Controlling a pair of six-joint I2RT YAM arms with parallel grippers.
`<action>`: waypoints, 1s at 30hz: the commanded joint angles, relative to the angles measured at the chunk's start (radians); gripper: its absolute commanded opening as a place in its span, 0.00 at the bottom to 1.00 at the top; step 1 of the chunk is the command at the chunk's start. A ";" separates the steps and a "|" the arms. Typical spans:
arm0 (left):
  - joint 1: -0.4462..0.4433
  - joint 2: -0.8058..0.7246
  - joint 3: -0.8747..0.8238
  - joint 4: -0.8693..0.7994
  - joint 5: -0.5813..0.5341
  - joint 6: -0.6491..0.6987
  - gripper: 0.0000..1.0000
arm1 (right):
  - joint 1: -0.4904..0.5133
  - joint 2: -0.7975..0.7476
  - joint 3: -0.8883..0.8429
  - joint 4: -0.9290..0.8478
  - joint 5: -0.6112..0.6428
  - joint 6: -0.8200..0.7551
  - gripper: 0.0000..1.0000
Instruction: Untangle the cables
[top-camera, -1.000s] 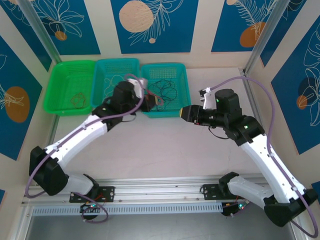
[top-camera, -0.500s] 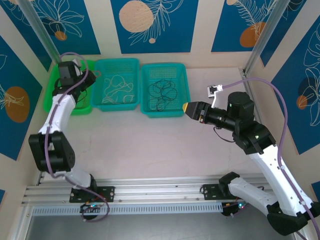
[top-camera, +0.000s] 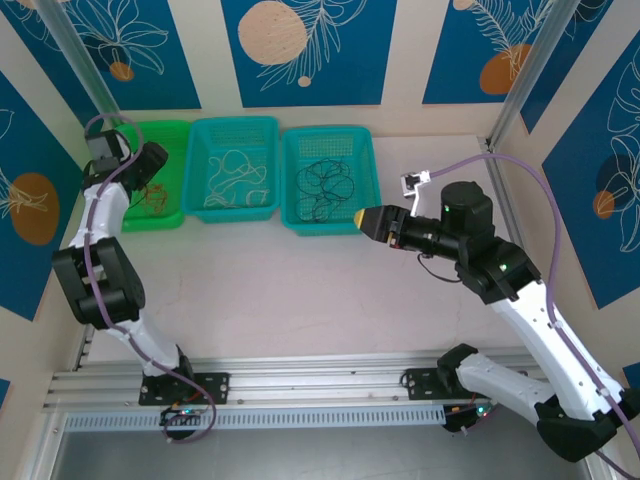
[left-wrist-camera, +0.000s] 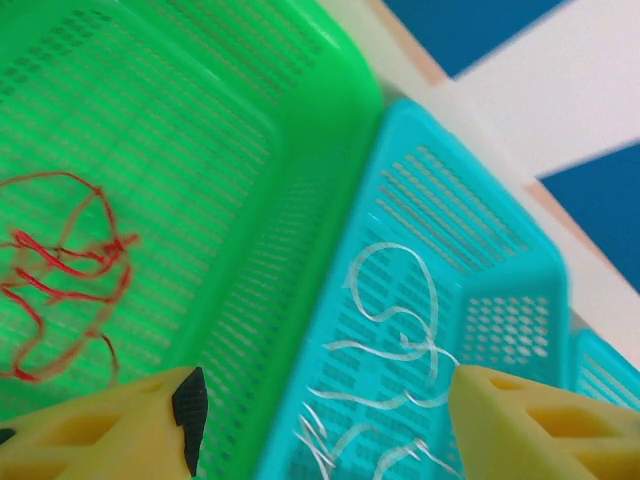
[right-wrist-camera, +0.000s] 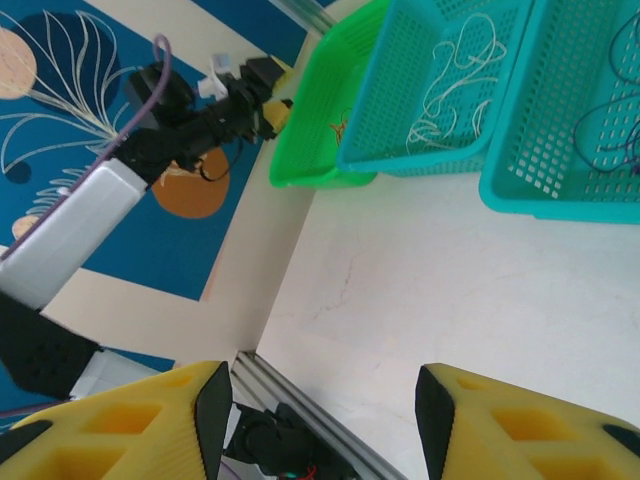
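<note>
Lying apart, one to a basket — red wire (left-wrist-camera: 60, 270) in the green basket (left-wrist-camera: 300, 150), white wire (left-wrist-camera: 400, 310) in the middle basket (left-wrist-camera: 520, 260), what looks like the black wire (top-camera: 327, 185) in the right basket (top-camera: 362, 150) — with left gripper (left-wrist-camera: 325, 400) above the first two and right gripper (right-wrist-camera: 320, 400) over the table (top-camera: 300, 290) both spread, pinching nothing.

— What carries everything here?
— A pale, off-white table top (top-camera: 300, 290), flat and faintly veined.
— And what stands directly on it?
— Three rectangular baskets of perforated plastic, in a row along the far edge. The bright green basket (top-camera: 170, 126) is at the left end, the middle turquoise basket (top-camera: 235, 121) is next to it, and the right turquoise basket (top-camera: 330, 130) is last.
— Are they apart or touching?
— Touching, rim against rim. The right one sits slightly nearer the arms' side than the other two.
</note>
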 joint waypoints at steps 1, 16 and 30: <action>-0.062 -0.160 -0.088 0.051 0.117 -0.008 0.65 | 0.037 0.041 0.023 0.021 0.020 -0.019 0.54; -0.610 -0.679 -0.611 0.212 0.331 0.370 0.82 | 0.093 0.114 0.043 0.045 0.054 -0.096 0.54; -0.640 -0.999 -1.039 0.400 -0.858 0.617 1.00 | -0.076 0.010 -0.329 0.232 0.590 -0.559 0.79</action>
